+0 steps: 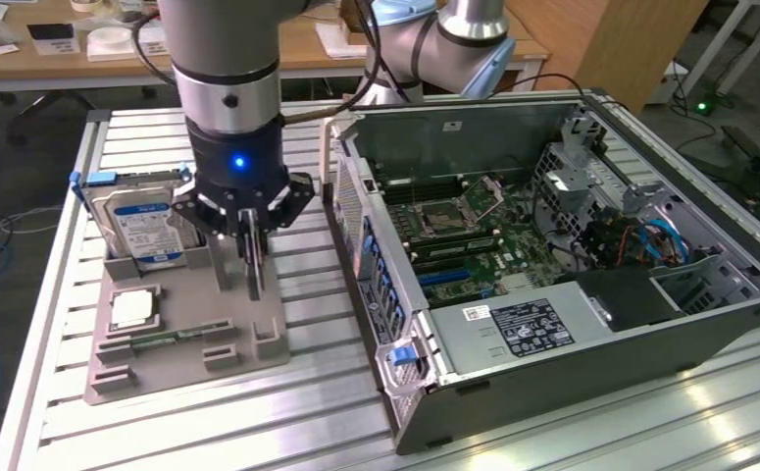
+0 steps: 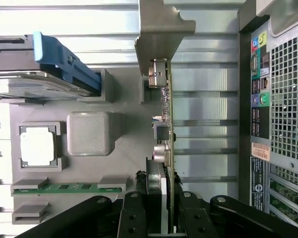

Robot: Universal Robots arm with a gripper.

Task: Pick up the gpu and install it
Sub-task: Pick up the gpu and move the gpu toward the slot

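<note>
i'm holding the thin dark gpu card (image 1: 257, 277) (image 2: 167, 114) on edge.
black claw (image 1: 251, 235) (image 2: 161, 194) is clenching it over the grey plastic tray (image 1: 196, 345) (image 2: 129, 146).

Light: bright, even, from overhead across my bench.
Glare: table slats (image 2: 208, 106) wash white; processor chip (image 2: 38, 148) blown out.
Shadow: soft, cast on the grey tray (image 1: 196, 339) by my gripper (image 1: 251, 245) and the gpu (image 1: 257, 277).
Glow: blue lamp (image 1: 237, 162) on my wrist.

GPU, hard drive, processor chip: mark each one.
gpu (image 2: 166, 99), wrist view, edge of the board.
hard drive (image 1: 140, 224), exterior view, blue label.
processor chip (image 2: 38, 148), wrist view, silver top.
</note>
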